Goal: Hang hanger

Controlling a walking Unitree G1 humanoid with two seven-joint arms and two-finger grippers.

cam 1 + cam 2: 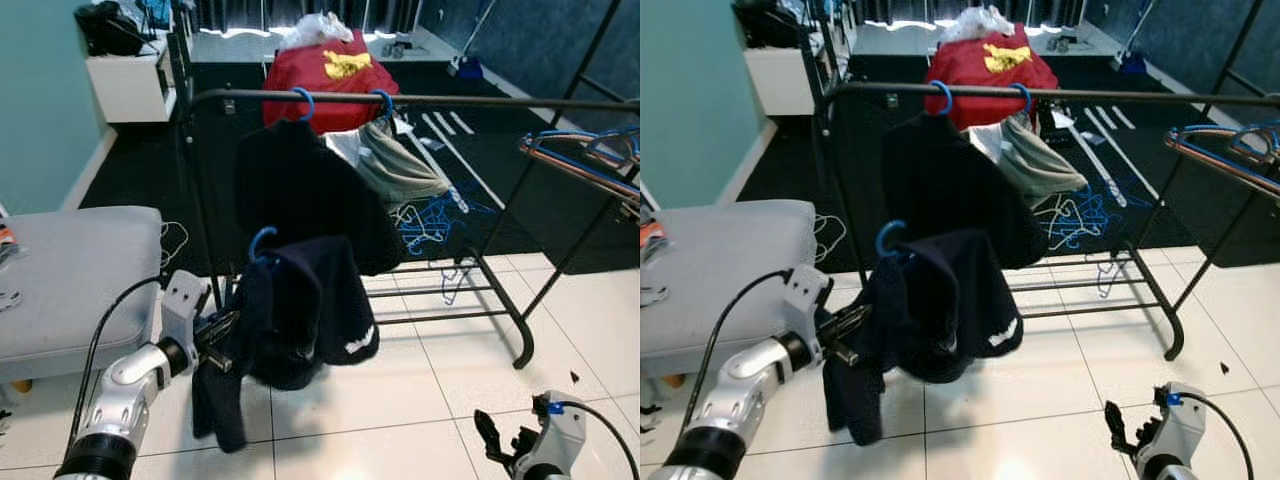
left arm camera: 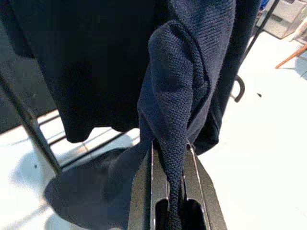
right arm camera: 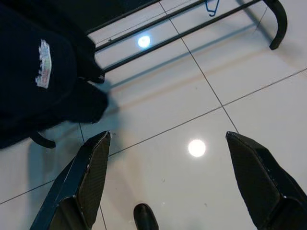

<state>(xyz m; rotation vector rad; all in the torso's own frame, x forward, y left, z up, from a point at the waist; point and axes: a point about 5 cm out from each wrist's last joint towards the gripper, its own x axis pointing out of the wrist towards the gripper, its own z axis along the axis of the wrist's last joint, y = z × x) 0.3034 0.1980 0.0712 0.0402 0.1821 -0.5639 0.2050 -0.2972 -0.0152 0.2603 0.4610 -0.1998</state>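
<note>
Two hangers crowding rail's left.

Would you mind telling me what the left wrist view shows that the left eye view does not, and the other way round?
The left wrist view alone shows the grip close up: the left gripper with its fingers shut on a fold of the navy sweater. The left eye view alone shows the blue hanger hook above that sweater, the garment rack rail with two garments hung on it, the grey couch and the right gripper low over the tiles. Both show the sweater, the rack's lower bars and the white tiled floor.
</note>
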